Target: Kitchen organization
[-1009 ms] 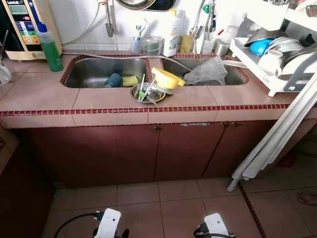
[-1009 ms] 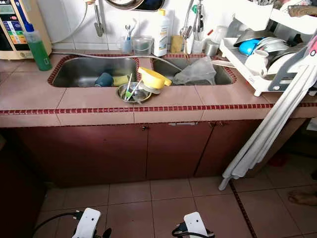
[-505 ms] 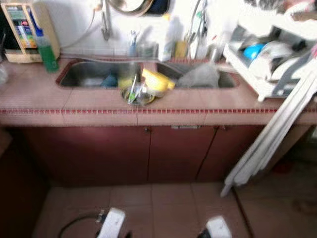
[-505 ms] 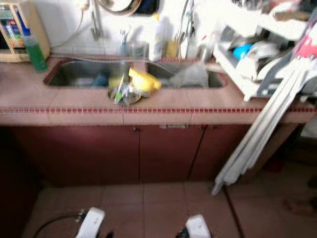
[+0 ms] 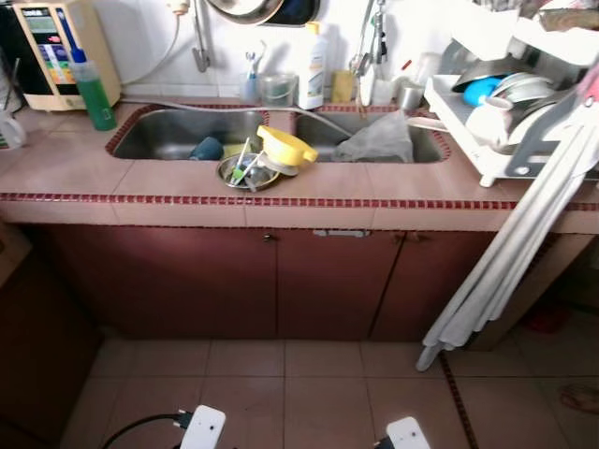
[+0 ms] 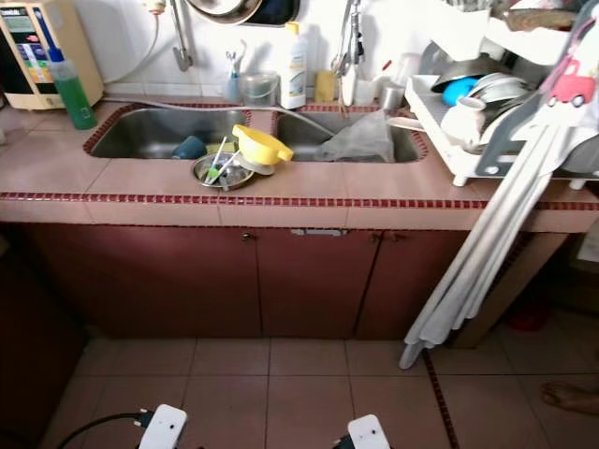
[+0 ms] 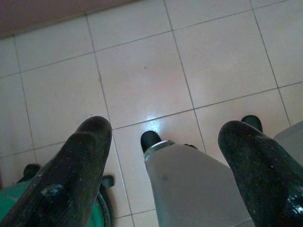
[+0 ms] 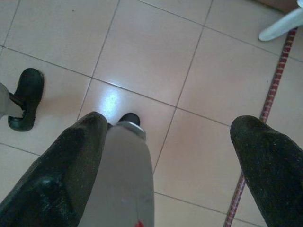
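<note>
A glossy yellow plastic funnel (image 5: 286,147) leans on a round steel bowl (image 5: 247,172) at the front rim of the double stainless sink (image 5: 168,134), set in a matte pink-tiled counter (image 5: 178,183) over dark red cabinets. Both the left gripper (image 7: 161,142) and right gripper (image 8: 168,137) hang over shiny floor tiles (image 7: 142,80), black fingers spread apart and holding nothing.

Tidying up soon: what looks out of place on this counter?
A yellow bowl sits tilted against a steel bowl of utensils on the sink divider, and a crumpled clear plastic bag lies in the right basin.
</note>
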Robot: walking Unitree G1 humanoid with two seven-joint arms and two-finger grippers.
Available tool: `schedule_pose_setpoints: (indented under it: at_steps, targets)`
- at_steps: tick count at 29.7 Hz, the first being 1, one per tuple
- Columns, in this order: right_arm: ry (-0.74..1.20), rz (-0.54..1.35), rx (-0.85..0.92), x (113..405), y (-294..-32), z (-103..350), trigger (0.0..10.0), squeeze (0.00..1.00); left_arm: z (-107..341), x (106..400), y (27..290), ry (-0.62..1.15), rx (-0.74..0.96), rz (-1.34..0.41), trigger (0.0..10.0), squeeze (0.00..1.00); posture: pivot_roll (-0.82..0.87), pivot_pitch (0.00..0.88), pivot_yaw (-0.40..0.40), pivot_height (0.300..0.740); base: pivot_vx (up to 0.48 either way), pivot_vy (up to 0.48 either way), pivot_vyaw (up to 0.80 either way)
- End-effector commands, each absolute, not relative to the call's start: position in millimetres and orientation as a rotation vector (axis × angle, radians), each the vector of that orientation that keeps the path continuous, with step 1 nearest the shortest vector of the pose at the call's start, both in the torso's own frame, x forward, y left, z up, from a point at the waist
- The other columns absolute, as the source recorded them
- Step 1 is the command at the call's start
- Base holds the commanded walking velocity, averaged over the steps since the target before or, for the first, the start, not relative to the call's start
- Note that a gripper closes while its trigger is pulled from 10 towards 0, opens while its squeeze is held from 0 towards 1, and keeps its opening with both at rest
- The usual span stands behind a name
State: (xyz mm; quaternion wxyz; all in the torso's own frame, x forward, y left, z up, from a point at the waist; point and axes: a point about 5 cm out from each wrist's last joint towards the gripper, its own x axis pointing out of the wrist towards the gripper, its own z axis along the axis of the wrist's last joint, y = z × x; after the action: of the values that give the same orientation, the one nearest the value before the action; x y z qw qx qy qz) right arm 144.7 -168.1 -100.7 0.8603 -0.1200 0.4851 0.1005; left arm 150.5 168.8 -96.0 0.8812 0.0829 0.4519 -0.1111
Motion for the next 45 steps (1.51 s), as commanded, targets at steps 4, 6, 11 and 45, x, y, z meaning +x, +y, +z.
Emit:
schedule_pose_setpoints:
  at_steps: [4,6,11,45]
  targets:
    - [1.009,0.216,-0.269,149.0,-169.0,-99.1,10.0,0.00,-95.8,150.7,169.5,0.941,0.171,-0.233,10.0,0.00,0.03,0.000,-0.028,0.740,0.000,0.000,0.00]
    - [1.007,0.218,-0.271,149.5,-168.9,-98.9,10.0,0.00,-95.7,150.8,169.4,0.939,0.167,-0.232,10.0,0.00,0.03,0.000,-0.028,0.740,0.000,0.000,0.00]
    - [1.004,0.220,-0.272,150.6,-168.9,-98.5,10.0,0.00,-95.5,151.1,169.2,0.938,0.162,-0.232,10.0,0.00,0.03,0.000,-0.030,0.740,0.049,0.000,0.00]
    - [1.012,0.220,-0.269,149.0,-170.6,-99.0,10.0,0.00,-94.3,154.2,170.2,0.931,0.161,-0.226,10.0,0.00,0.04,0.000,-0.028,0.740,0.302,0.000,0.00]
